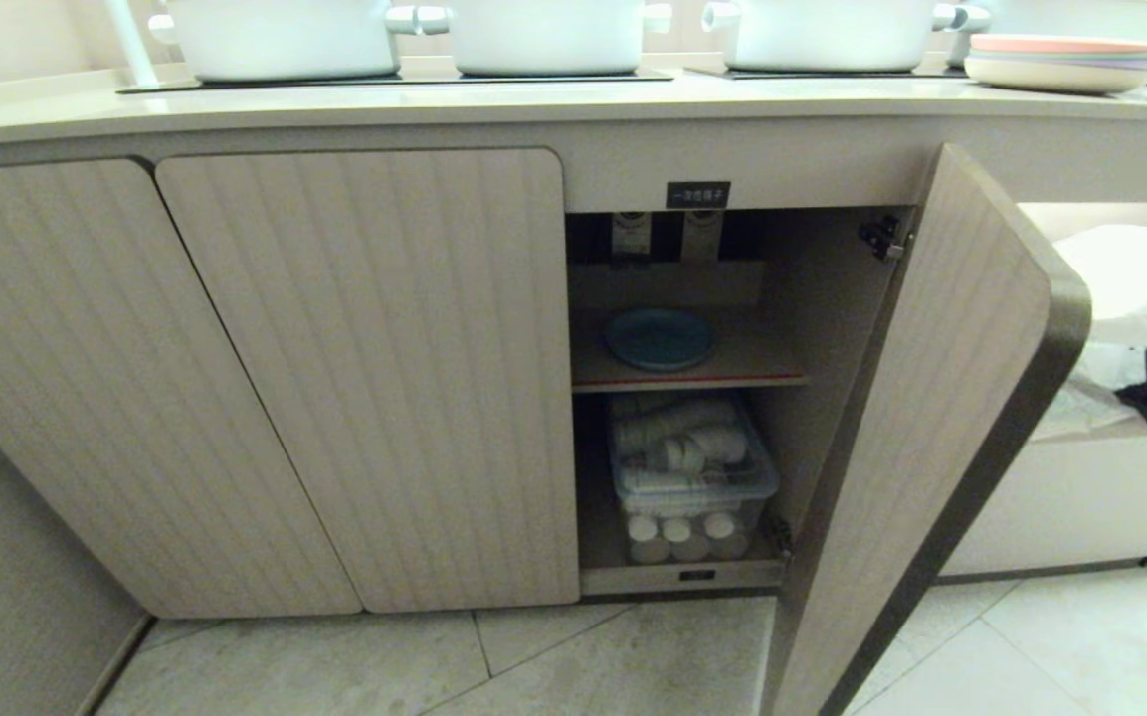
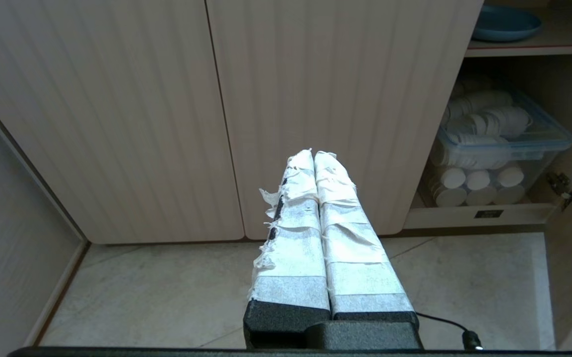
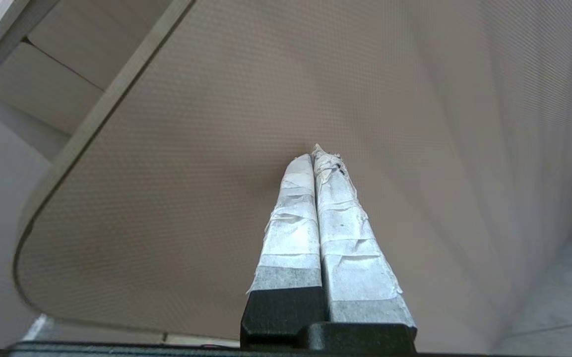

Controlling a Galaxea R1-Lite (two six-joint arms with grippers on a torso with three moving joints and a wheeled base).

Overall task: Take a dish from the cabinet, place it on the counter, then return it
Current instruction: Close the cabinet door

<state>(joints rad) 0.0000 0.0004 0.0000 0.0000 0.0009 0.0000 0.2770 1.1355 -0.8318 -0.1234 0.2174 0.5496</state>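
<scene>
Round light-blue dish sits on inner shelf of beige ribbed cabinet; right gripper, pinched closed (left gripper empty), noses the open door, risking swinging it shut over dish.

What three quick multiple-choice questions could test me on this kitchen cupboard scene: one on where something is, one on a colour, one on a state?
1. Where is the dish?
A. on the counter
B. on the cabinet's inner shelf
C. on the floor

2. What colour is that dish?
A. pink
B. white
C. light blue

3. How is the left gripper?
A. shut, empty
B. wide open
C. holding the dish

Key: 1 B, it lies on the shelf above the clear bin; 2 C, both views show blue; 3 A, its taped fingers press together.
</scene>
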